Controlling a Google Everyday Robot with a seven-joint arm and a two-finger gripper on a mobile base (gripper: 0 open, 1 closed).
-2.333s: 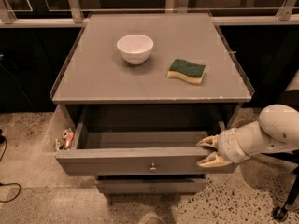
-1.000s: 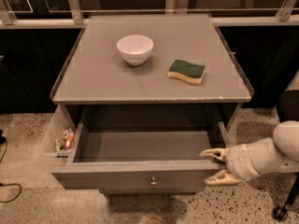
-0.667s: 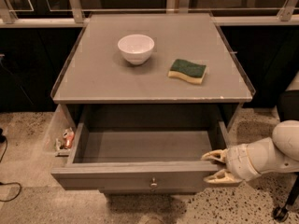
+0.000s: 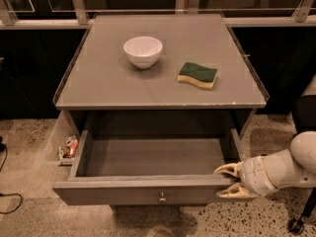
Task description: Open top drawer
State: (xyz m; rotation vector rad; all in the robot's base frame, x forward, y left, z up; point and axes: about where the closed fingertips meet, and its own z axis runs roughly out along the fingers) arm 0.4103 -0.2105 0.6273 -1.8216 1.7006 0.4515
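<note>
The top drawer [image 4: 148, 192] is a wide grey drawer with a small round metal knob [image 4: 161, 198] at the centre of its front. It stands pulled far out under the grey counter top, and its shallow grey interior [image 4: 153, 157] is bare. My gripper [image 4: 228, 180] is at the drawer's right front corner, one pale finger over the top edge of the front panel and the other lower against its right end. My white arm reaches in from the right.
On the counter top [image 4: 103, 83] stand a white bowl [image 4: 142, 51] and a green and yellow sponge [image 4: 197, 75]. Small packets [image 4: 69, 148] lie in a side pocket left of the drawer. A dark cable [image 4: 9, 201] lies on the speckled floor at left.
The drawer has slid further out toward the camera, showing its whole interior and hiding the lower drawers. My gripper moved with its right front corner, down and toward the camera.
</note>
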